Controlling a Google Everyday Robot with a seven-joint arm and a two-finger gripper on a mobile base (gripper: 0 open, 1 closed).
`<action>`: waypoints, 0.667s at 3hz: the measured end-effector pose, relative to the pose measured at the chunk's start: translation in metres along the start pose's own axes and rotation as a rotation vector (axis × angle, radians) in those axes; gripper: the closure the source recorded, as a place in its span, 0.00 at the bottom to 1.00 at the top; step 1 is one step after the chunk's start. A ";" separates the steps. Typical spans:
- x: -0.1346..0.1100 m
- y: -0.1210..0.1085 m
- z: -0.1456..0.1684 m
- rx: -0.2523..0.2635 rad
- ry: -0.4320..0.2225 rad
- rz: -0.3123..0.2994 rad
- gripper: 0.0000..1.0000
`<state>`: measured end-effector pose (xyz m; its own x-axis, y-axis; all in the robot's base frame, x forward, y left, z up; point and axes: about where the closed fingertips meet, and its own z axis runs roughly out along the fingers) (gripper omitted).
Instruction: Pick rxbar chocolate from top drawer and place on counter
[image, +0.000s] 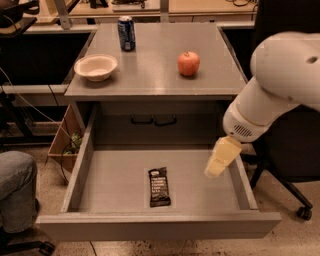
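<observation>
Mid-reach, my gripper (220, 160) hung above the right wall of the drawer (150, 226) (openness unclear, nothing held), and next needed lowering onto the bar (159, 187) mid-drawer.

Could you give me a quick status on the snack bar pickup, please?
Gripper over drawer, right side. Snack bar flat on drawer floor, untouched. Nothing blocking it.
</observation>
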<state>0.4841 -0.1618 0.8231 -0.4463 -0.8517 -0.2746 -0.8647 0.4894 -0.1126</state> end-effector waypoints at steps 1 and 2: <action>-0.016 0.018 0.058 -0.018 -0.010 0.043 0.00; -0.039 0.034 0.101 -0.014 -0.008 0.101 0.00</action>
<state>0.4958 -0.0929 0.7337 -0.5292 -0.7969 -0.2913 -0.8188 0.5697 -0.0706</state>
